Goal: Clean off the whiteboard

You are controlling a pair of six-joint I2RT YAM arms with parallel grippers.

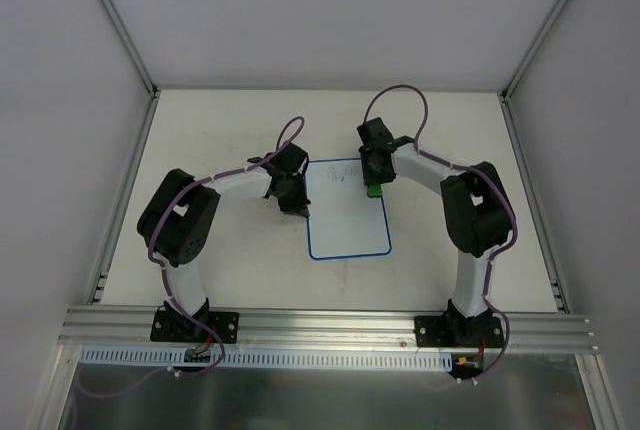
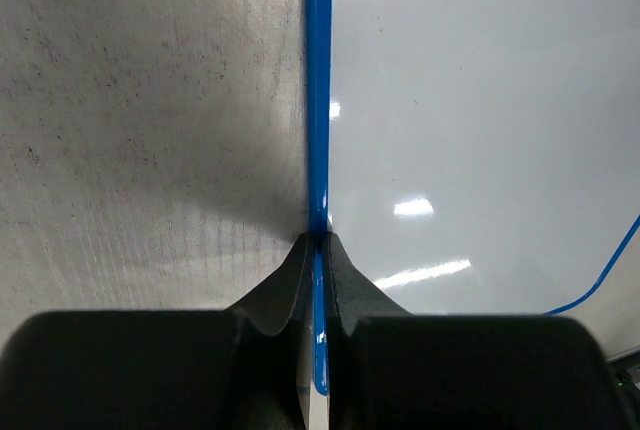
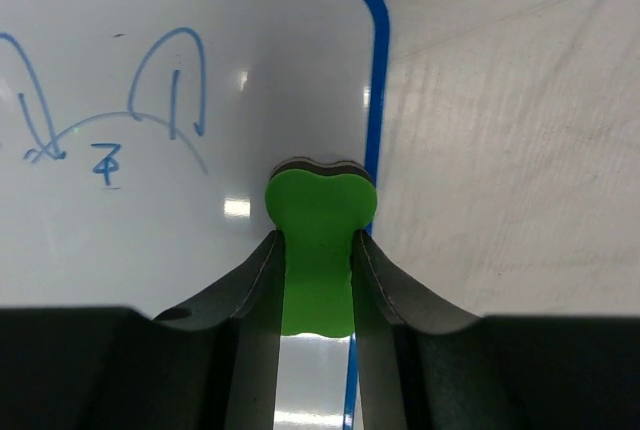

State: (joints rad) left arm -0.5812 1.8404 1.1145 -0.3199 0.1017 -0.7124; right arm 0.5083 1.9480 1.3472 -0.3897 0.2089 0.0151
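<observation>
Whiteboard (image 1: 348,220), small flat white rectangle with thin blue rim, lies mid-surface (image 1: 220,140) between the arms. Left gripper (image 2: 318,240) is pinched shut on its left rim. Right gripper (image 3: 316,238) clamps green bone-shaped eraser block (image 3: 320,200) at the far right corner, with blue scribbles (image 3: 110,120) beside it, unwiped. Risk: a sideways wipe drags the whiteboard if the thin-rim pinch slips, and the eraser may snag the rim.

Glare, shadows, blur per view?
Left wrist: several glare spots on the whiteboard, soft shadow on the table near the left gripper. Right wrist: small glare patch beside the green block; scribbles sharp. Top external: even light, scribbles faint.
</observation>
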